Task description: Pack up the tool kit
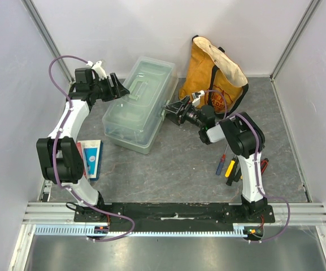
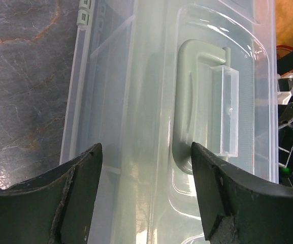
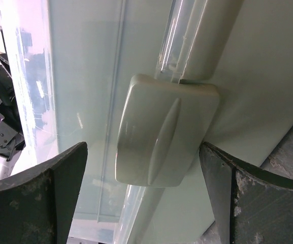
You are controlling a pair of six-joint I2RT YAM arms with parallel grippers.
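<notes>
Hands both spread, flanking shut toolbox (image 1: 143, 113).
Left hand (image 1: 119, 89) at its 10 o'clock, facing lid handle (image 2: 187, 107); right hand (image 1: 170, 107) at 3 o'clock, straddling side latch (image 3: 166, 129).

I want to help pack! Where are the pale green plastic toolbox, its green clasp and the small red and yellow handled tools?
Pale green plastic toolbox (image 1: 130, 121): top view, clear lid.
Green clasp (image 3: 161, 132): right wrist view, middle ridge.
Small red and yellow handled tools (image 1: 230, 169): top view, yellow handle.
</notes>
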